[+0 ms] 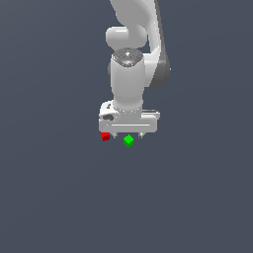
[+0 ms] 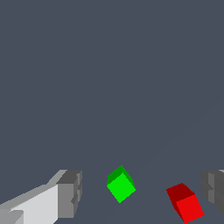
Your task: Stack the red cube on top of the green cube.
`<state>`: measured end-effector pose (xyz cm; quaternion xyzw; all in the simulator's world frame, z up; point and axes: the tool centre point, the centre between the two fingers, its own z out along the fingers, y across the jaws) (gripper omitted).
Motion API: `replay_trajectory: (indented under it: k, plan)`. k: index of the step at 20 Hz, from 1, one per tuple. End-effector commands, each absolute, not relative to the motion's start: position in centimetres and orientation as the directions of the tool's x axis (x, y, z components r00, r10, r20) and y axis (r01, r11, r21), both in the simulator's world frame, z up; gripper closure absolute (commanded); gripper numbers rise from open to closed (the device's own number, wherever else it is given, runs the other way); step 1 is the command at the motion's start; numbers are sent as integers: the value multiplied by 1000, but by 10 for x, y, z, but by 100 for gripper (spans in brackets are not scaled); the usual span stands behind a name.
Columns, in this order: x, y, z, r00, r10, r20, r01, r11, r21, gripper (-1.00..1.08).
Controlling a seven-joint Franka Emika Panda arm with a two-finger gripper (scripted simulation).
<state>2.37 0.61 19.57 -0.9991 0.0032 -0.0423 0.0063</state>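
red cube [image 1: 105, 136]: on the desk under the hand's edge, at 9 o'clock of the green cube, near but apart
green cube [image 1: 128, 141]: between the fingers, untouched
hand [image 1: 128, 135]: spread wide, holding nothing
risk: the hand is centred on green; closing here grabs the wrong cube, or a finger [image 2: 70, 193] knocks red away

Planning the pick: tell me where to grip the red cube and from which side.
Grip the red cube across two opposite flat side faces, descending from above. It lies alone beside the green cube, not touching it, so the open tool has room; turn the wrist to match its skewed faces.
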Motion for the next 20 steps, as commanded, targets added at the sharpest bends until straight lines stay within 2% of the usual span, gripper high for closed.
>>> replay_trajectory:
  k: [1,10,20]
  plan:
    - [24,6,196,996,-7,85,-6,-1000,-13,-92]
    - [10,-3,184,997,29,77,29,-1000,-10,-92]
    - [-34,-37,143,988,149,51,149,-989,-5,-92]
